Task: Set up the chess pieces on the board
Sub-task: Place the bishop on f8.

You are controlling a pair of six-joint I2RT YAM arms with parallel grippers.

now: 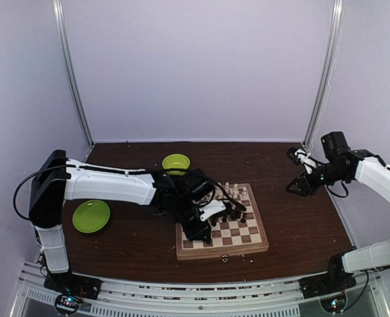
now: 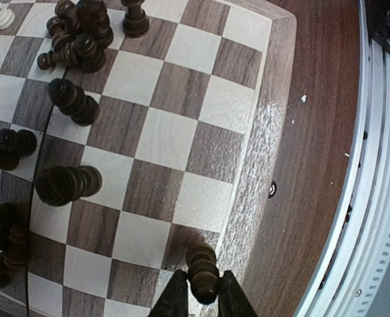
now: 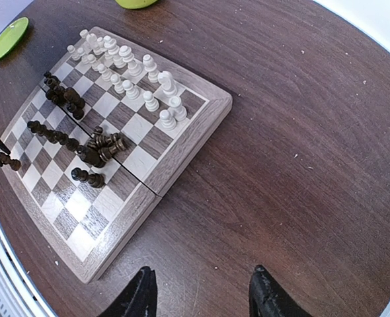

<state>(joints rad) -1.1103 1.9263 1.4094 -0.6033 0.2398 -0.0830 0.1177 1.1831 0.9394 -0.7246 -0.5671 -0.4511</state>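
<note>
The left gripper (image 2: 202, 276), pinching a dark piece (image 2: 200, 259), should seat it upright mid-square before releasing (right gripper (image 3: 201, 272) hangs wide).

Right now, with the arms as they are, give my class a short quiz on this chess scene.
1. True or false: the right gripper holds a white piece.
2. Which colour is the piece between the left gripper's fingers? A white, B dark, C green.
3. How many green dishes sit on the table?
Key: 1 false, its jaws are open and empty; 2 B; 3 two, a plate and a bowl.
</note>
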